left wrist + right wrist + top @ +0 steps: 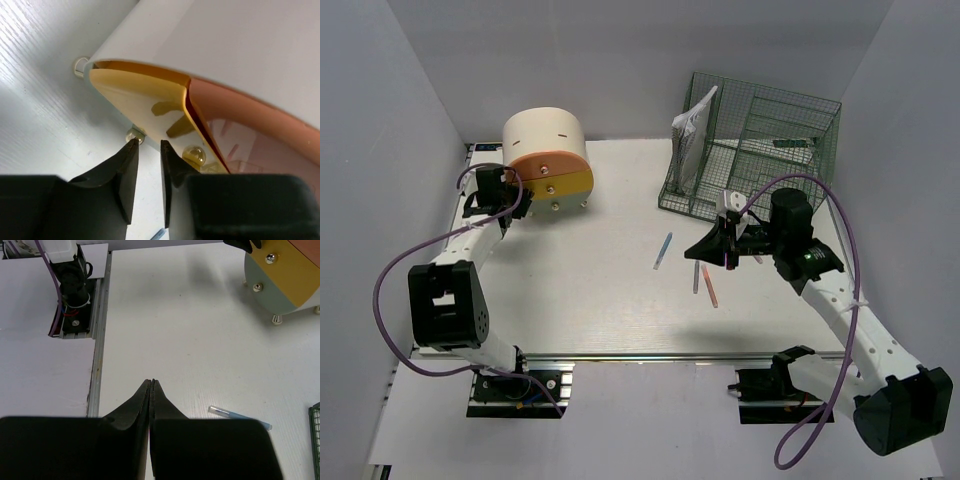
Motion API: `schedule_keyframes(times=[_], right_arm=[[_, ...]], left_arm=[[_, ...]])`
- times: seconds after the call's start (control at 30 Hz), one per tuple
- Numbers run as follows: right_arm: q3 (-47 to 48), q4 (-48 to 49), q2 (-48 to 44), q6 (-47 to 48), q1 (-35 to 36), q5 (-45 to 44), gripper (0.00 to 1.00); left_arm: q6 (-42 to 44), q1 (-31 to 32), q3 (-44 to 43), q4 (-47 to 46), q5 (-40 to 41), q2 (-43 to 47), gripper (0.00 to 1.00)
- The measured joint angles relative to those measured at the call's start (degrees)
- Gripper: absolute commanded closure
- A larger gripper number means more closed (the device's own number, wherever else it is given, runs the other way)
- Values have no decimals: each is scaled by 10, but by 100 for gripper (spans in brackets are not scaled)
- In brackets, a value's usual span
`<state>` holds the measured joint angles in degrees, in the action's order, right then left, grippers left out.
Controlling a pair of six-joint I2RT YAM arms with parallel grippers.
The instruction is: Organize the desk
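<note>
The tabletop (610, 310), a broad flat white rectangle with a metal rail on its near edge, lies under both arms. Only the left wrist view shows the left hand (148, 142) slightly spread and empty beside a shiny round knob (195, 155) on the glossy cream-and-orange drawer box (140, 95); the right wrist view shows the right hand (151, 382) pressed together, empty, over the faintly grained surface near a thin blue pen (240, 415)

Box (548, 160) left on desk (590, 295), rack (790, 140) right
</note>
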<state>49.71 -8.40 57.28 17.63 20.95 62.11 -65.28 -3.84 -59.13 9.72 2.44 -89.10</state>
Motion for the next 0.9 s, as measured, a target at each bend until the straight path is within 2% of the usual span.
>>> schedule_keyframes(times=[0.13, 0.3, 0.4, 0.43, 0.57, 0.9], right_arm=[[0, 0, 4, 8, -4, 0, 100], [0, -4, 10, 14, -7, 3, 100], [0, -7, 14, 19, -7, 6, 100], [0, -7, 15, 21, -8, 7, 100], [0, -8, 16, 24, -10, 11, 100], [0, -9, 16, 26, -13, 13, 100]], left_arm=[[-2, -3, -2, -3, -2, -9, 52], [-3, -5, -2, -2, -4, -9, 50], [-4, -7, -2, -3, -9, -9, 65], [-3, -9, -2, -5, -10, -9, 75], [-5, -10, 12, -13, -24, 1, 99], [97, -7, 114, -77, -112, 49, 99]])
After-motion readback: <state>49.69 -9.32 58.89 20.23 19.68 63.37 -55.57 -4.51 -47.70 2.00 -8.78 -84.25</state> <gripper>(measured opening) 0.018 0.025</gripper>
